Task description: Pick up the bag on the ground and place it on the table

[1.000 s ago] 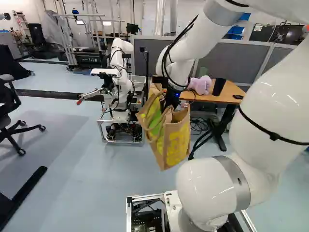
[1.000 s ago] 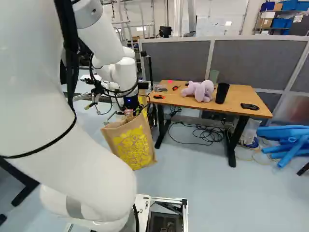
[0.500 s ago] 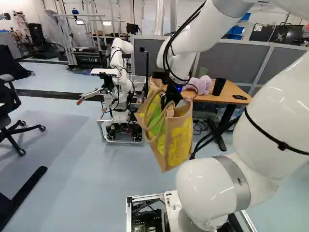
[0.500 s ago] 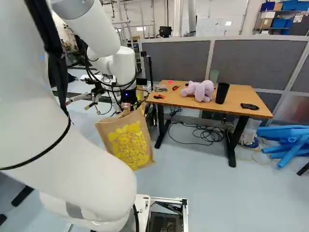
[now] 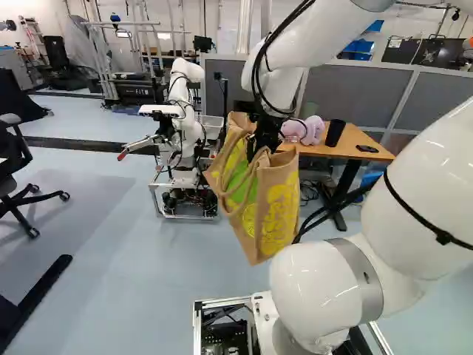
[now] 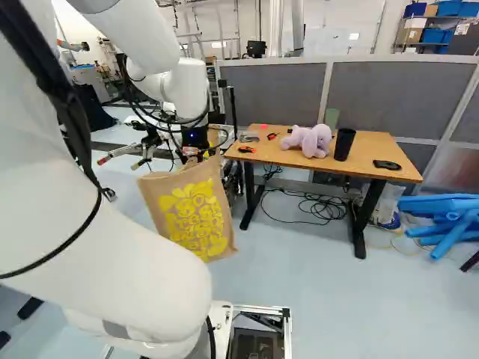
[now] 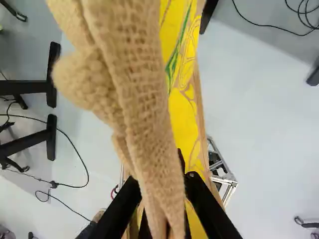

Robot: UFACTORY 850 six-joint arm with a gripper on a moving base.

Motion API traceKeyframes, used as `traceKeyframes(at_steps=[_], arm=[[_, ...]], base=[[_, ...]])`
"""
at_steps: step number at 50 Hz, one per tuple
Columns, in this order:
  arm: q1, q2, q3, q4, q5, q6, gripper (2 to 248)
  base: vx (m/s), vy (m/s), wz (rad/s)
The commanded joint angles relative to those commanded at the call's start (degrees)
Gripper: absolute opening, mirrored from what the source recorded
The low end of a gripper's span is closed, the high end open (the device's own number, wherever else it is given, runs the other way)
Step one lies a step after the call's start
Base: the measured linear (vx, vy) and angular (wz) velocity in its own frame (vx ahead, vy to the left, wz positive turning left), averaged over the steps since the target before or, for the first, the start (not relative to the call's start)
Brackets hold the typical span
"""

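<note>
Well, bag (image 5: 278,211) hanging below gripper (image 5: 263,136), tan fabric (image 7: 144,109) pinched between both fingers (image 7: 121,206).

We look out over a pale blue-grey floor (image 5: 133,288), crossed by a dark strip (image 5: 89,145). Grey partition panels (image 6: 404,97) in light frames stand behind the wooden-topped table (image 6: 359,142), whose legs are black, and beyond them we see a white wall (image 6: 352,34). Black cables (image 6: 322,208) lie coiled beneath the table. At the left of the left base view we have a dark wheeled chair (image 5: 13,174); at the right of the right base view, blue padded pieces (image 6: 449,206) are heaped and shelves (image 6: 430,43) hold boxes.
</note>
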State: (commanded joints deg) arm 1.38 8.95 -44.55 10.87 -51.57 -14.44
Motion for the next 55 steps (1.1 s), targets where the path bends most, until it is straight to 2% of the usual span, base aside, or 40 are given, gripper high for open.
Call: traceKeyframes(at_steps=[17,55], arm=[[0.22,1.04,-2.64,0.0,-5.59,0.0,22],[1.79,-0.08,-11.71,0.0,-18.06,0.0,22]], base=[[0.0,0.0,0.0],[0.0,0.0,0.0]])
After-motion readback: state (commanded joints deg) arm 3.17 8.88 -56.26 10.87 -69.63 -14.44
